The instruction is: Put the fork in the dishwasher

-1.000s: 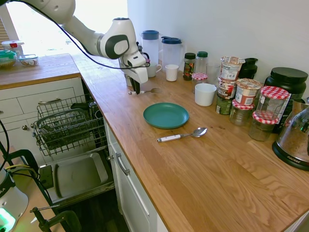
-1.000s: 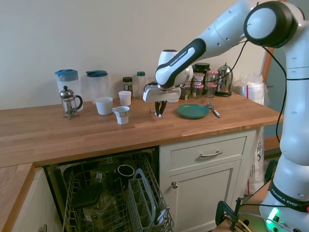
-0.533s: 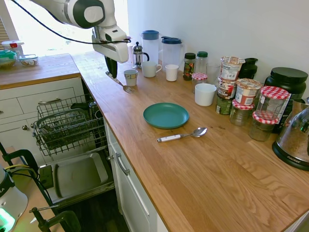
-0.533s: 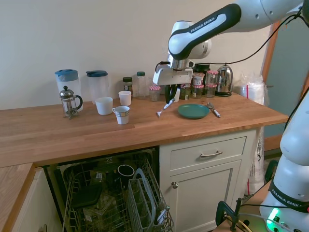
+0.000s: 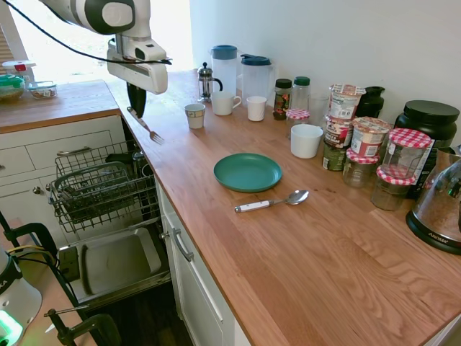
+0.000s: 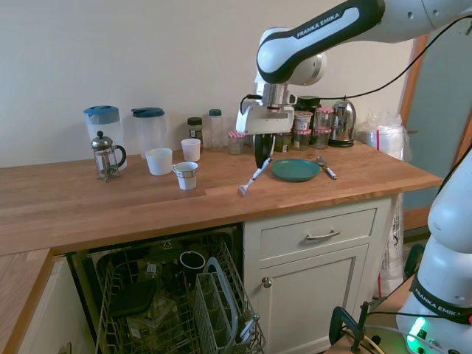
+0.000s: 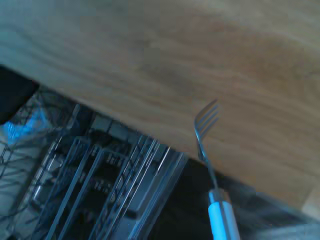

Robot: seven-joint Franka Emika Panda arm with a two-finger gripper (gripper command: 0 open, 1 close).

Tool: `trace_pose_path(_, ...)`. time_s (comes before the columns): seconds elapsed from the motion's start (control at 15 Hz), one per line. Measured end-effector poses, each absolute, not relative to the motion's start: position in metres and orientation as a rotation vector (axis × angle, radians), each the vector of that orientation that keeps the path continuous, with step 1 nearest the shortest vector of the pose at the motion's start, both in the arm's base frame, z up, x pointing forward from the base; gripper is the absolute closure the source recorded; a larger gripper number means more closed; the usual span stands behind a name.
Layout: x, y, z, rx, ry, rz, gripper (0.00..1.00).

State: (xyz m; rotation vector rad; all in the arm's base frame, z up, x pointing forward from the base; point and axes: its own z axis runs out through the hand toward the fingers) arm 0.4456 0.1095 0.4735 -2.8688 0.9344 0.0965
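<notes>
The robot's fingers (image 5: 136, 108) pinch the small white-handled fork with silver tines (image 5: 146, 126). It hangs slanted, tines down, over the wooden worktop's (image 5: 288, 238) edge. The dishwasher's grey wire rack (image 5: 101, 189) waits below, just past that edge.

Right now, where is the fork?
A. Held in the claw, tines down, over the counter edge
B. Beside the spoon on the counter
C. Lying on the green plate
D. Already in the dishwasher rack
A: the claw grips the fork by its handle, tines hanging low above the counter edge, the dishwasher rack below.
</notes>
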Motion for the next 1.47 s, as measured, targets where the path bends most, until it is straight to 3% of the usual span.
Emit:
trace_pose_path(0.27, 0.389, 0.144, 0.475, -2.859, 0.803, 0.180, 1.00)
trace_pose_path(0.73, 0.363, 0.189, 0.443, -2.899, 0.655, 0.409, 1.00)
trace_pose_path(1.07, 0.377, 0.201, 0.384, -2.879, 0.606, 0.591, 1.00)
trace_pose_path(1.47, 0.396, 0.225, 0.327, -2.883, 0.598, 0.639, 1.00)
